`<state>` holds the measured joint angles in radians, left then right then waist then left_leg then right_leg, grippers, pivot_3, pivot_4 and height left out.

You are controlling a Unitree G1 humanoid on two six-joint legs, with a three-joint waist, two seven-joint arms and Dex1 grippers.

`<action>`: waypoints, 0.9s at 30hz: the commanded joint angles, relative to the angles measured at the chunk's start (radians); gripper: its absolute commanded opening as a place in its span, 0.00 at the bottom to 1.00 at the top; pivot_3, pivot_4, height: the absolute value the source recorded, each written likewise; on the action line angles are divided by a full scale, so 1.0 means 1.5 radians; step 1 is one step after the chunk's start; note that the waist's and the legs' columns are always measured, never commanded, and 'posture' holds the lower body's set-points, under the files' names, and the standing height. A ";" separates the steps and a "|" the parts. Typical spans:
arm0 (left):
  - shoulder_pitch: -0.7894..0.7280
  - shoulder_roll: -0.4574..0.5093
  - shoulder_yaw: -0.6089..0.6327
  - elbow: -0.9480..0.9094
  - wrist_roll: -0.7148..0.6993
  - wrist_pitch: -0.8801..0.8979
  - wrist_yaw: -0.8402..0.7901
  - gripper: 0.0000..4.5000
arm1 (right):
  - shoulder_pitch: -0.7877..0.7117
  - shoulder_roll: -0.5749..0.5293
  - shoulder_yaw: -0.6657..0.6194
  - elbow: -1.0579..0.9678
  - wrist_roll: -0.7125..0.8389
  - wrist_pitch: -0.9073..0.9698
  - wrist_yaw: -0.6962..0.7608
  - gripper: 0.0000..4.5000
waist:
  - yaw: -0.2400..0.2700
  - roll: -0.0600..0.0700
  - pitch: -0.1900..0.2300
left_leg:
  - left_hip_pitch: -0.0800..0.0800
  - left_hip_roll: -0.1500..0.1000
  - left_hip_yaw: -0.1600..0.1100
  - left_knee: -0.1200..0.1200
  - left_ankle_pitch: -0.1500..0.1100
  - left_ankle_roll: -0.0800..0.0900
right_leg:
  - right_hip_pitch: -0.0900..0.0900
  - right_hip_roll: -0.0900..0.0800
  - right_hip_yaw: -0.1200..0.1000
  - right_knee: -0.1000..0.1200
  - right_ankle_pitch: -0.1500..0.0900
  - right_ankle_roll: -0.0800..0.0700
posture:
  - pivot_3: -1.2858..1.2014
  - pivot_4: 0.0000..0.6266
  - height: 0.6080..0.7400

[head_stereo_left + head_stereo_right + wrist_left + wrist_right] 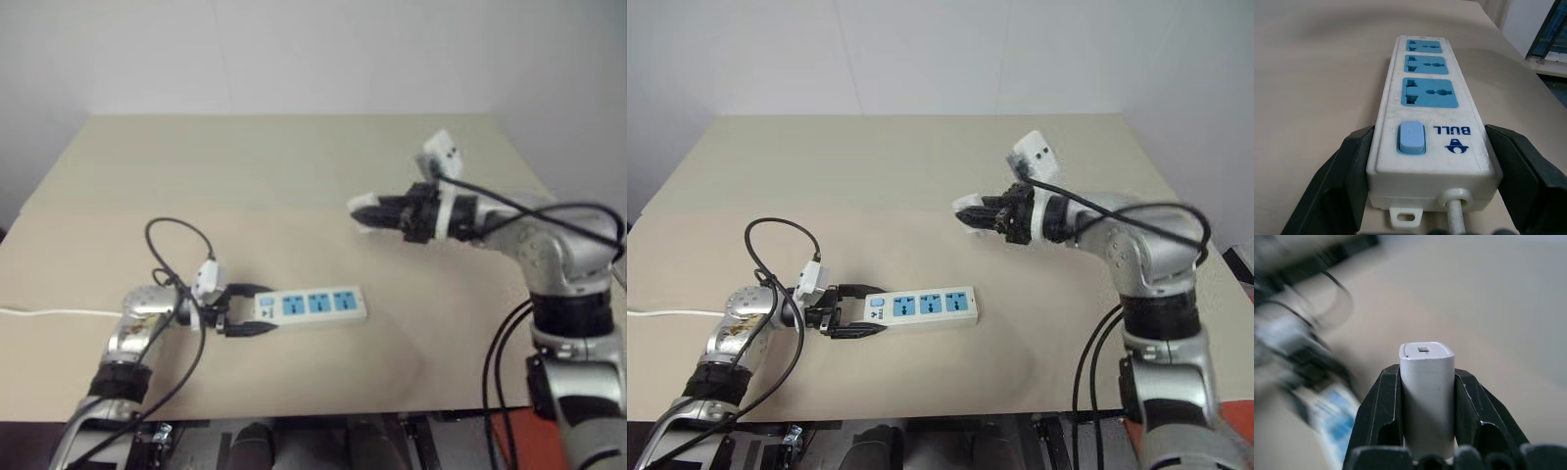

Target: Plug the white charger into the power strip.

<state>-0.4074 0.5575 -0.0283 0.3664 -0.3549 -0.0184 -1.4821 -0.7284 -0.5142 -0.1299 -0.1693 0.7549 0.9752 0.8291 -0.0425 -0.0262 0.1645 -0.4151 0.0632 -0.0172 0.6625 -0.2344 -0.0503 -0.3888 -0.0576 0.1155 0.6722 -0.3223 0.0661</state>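
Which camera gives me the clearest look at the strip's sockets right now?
The left wrist view: the power strip lies lengthwise between the left gripper fingers, showing its three blue sockets and switch close up. Both eye views show it small and flat on the table. The right wrist view shows it blurred.

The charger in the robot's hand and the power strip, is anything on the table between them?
No. In the left eye view, only bare table lies between the charger and the power strip.

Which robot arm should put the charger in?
The right. Its gripper already holds the charger above the table, while the left gripper is clamped on the strip's switch end, steadying it.
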 commanded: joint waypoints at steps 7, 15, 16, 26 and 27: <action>0.040 0.009 -0.002 -0.085 -0.012 0.015 0.012 0.73 | 0.117 0.109 0.059 0.038 -0.027 -0.258 0.173 0.25 | -0.001 0.000 0.000 | 0.001 0.000 0.000 0.000 0.000 0.000 | 0.000 0.000 0.000 0.001 0.000 0.000 | 0.52 0.24 1.00; 0.065 0.012 -0.004 -0.125 -0.013 0.027 0.021 0.73 | 0.124 0.147 0.162 0.134 -0.146 -0.433 0.235 0.25 | 0.002 0.000 0.000 | 0.001 0.000 0.000 0.000 0.000 -0.001 | 0.000 0.000 0.000 0.001 0.000 0.000 | 0.52 0.24 1.00; 0.067 0.012 -0.004 -0.127 -0.013 0.028 0.022 0.73 | 0.122 0.152 0.172 0.149 -0.159 -0.449 0.237 0.25 | 0.001 0.000 0.000 | 0.001 0.000 0.000 0.000 0.000 -0.001 | 0.000 0.000 0.000 0.001 0.000 0.000 | 0.52 0.24 1.00; 0.050 0.011 -0.007 -0.108 -0.007 0.023 0.022 0.73 | 0.105 0.194 0.219 0.238 -0.246 -0.547 0.230 0.25 | 0.001 0.000 0.000 | 0.003 0.000 0.000 0.000 0.001 -0.001 | 0.000 0.000 0.000 0.003 0.000 0.000 | 0.52 0.24 1.00; 0.047 0.010 -0.007 -0.104 -0.006 0.022 0.021 0.73 | 0.101 0.199 0.217 0.244 -0.249 -0.546 0.223 0.25 | 0.001 0.000 0.000 | 0.003 0.000 0.000 0.000 0.001 -0.001 | 0.000 0.000 0.000 0.003 0.000 0.000 | 0.52 0.24 1.00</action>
<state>-0.3163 0.5711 -0.0291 0.2137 -0.3558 0.0244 -1.4455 -0.5454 -0.2248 0.2042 0.2048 0.3852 0.1815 1.1780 -0.0412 -0.0258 0.1646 -0.4110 0.0631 -0.0172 0.6627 -0.2328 -0.0525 -0.3884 -0.0576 0.1154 0.6772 -0.3223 0.0661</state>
